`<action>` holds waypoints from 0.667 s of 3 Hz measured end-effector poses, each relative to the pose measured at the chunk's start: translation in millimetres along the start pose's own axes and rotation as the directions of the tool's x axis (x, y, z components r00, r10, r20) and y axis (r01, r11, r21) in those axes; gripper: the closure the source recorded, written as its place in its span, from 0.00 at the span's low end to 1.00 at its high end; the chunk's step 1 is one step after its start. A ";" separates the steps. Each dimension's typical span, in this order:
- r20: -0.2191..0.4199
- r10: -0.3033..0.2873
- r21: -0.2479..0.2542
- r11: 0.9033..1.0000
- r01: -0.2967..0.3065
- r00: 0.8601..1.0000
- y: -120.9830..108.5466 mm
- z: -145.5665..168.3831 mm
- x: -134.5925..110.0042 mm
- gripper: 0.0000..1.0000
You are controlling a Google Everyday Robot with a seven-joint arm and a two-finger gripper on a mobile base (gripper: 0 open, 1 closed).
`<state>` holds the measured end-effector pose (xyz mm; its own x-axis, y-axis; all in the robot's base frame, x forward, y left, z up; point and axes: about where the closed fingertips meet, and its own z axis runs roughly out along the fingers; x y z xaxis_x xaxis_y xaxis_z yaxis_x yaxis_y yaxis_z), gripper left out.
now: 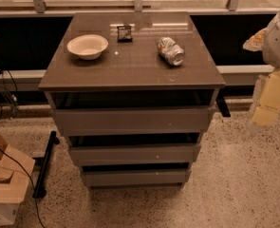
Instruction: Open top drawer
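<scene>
Speckled floor (pixel 234 184) open before cabinet (pixel 135 154); top drawer (pixel 130 121) just under tabletop (pixel 130 68) edge; tool (pixel 271 96) far right, state indiscernible.

Floor (pixel 234 189) before the top drawer (pixel 130 121) lies open — gripper (pixel 268 101) hangs right of it, box (pixel 6 189) left.

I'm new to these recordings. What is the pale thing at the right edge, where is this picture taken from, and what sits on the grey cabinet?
That is the single arm of a wheeled robot. Its grasping tool hangs at the right edge, beside the cabinet and apart from it; nothing is clearly held. The one camera looks down at the cabinet's front; where it is mounted is not on record. On the cabinet top are a white bowl, a small dark object and a can lying on its side. The top drawer, the widest of three, is the one to open.
</scene>
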<state>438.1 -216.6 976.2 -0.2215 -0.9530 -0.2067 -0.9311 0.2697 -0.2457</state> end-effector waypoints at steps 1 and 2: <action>0.000 0.000 0.000 1.000 0.000 1.000 0.0 0.1 0.0 0.00; 0.047 0.025 0.000 1.000 -0.025 0.999 9.2 15.3 -2.1 0.00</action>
<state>434.5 -210.1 959.9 -0.2303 -0.9385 -0.2574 -0.9253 0.2931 -0.2408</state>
